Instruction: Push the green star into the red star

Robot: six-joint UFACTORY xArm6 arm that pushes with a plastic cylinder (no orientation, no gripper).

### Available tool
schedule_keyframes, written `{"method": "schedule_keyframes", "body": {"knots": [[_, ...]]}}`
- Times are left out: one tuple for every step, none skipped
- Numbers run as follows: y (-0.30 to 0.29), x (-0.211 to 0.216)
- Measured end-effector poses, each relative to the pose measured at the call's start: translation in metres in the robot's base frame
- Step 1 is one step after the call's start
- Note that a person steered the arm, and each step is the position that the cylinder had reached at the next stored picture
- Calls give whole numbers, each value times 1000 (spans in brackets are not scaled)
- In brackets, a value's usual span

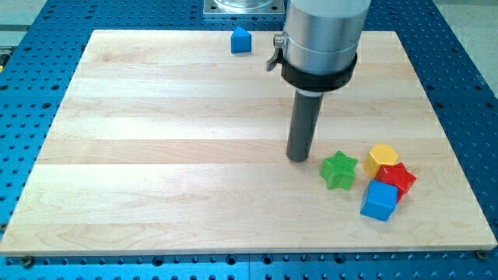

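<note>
The green star (339, 169) lies on the wooden board (156, 155) at the lower right. The red star (398, 178) lies to its right, a short gap apart, wedged between a yellow block (381, 158) above it and a blue cube (380, 201) below it. My tip (298, 158) rests on the board just to the upper left of the green star, close to it but with a small gap showing.
A small blue block (240, 40) stands near the board's top edge, left of the arm's silver body (320, 39). A blue perforated table (23, 117) surrounds the board.
</note>
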State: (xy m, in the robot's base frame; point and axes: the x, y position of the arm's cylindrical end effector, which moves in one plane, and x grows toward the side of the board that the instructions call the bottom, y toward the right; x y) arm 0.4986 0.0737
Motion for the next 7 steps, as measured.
{"method": "schedule_keyframes", "body": {"knots": [[13,21],[38,21],[48,15],[23,-30],[48,-75],[111,-135],[144,-212]]}}
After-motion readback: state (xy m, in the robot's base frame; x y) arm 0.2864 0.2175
